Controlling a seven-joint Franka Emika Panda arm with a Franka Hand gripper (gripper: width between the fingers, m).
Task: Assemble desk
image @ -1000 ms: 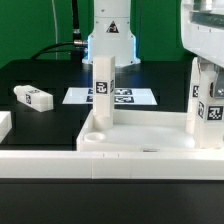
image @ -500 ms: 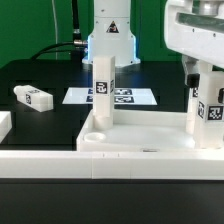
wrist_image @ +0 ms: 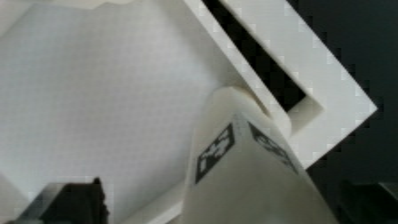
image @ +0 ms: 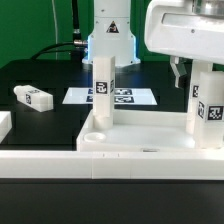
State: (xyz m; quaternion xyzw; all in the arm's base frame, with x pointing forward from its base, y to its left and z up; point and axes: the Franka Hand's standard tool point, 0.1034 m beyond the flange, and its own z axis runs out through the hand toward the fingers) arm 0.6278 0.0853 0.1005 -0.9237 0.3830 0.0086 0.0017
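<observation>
The white desk tabletop (image: 150,128) lies on the black table, also seen in the wrist view (wrist_image: 107,90). Three tagged square legs stand upright in its sockets: one toward the exterior view's left (image: 101,92), two at the right. My gripper (image: 198,72) hangs at the top of the front right leg, jaws open. One dark finger (image: 178,72) stands clear of the leg's left side. In the wrist view the leg (wrist_image: 258,165) rises between the jaws, with a gap to the dark finger (wrist_image: 71,203). The other finger is hidden.
A loose tagged leg (image: 32,97) lies on the table at the exterior view's left, with another white part (image: 4,125) at the left edge. The marker board (image: 125,97) lies behind the tabletop. A long white rail (image: 100,165) runs along the front. The robot base (image: 110,35) stands at the back.
My wrist has turned in place. The finger now stands clear of the front right leg. The leg stays upright in its socket.
</observation>
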